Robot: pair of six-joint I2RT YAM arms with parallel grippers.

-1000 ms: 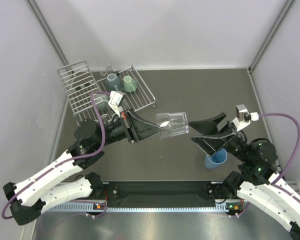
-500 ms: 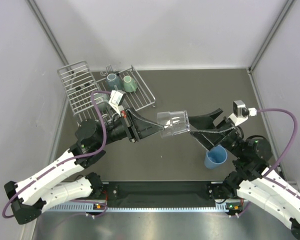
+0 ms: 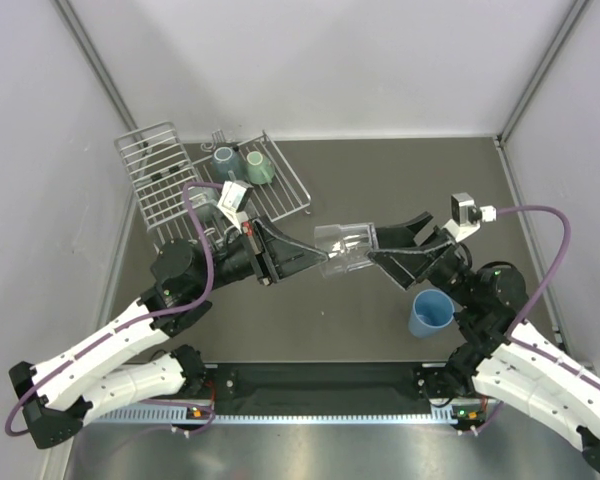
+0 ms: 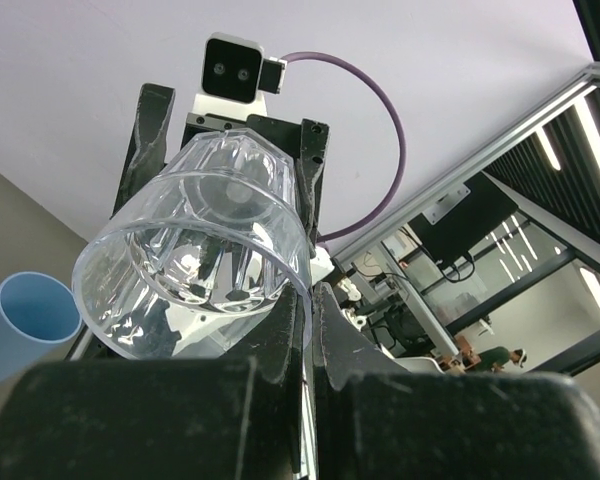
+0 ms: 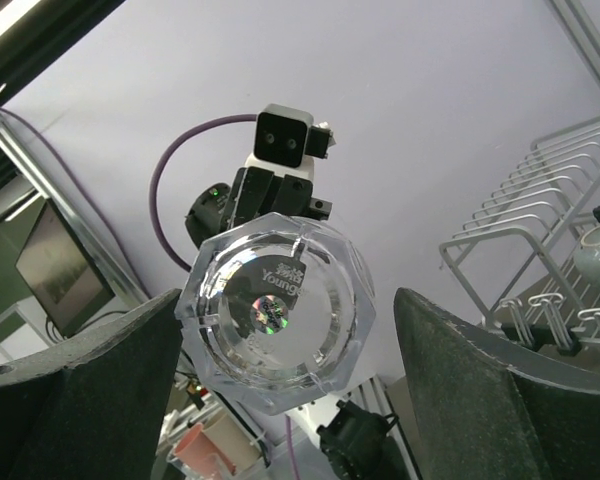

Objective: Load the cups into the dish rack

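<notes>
The overhead camera looks down from above and behind the near edge, wide enough to take in the whole table (image 3: pixel 380 180). The left wrist camera (image 5: pixel 285 138) sits close, tilted upward into the mouth of the glass (image 4: pixel 195 250). The right wrist camera (image 4: pixel 230 68) faces back at it, close on the base. All three views share that glass.
</notes>
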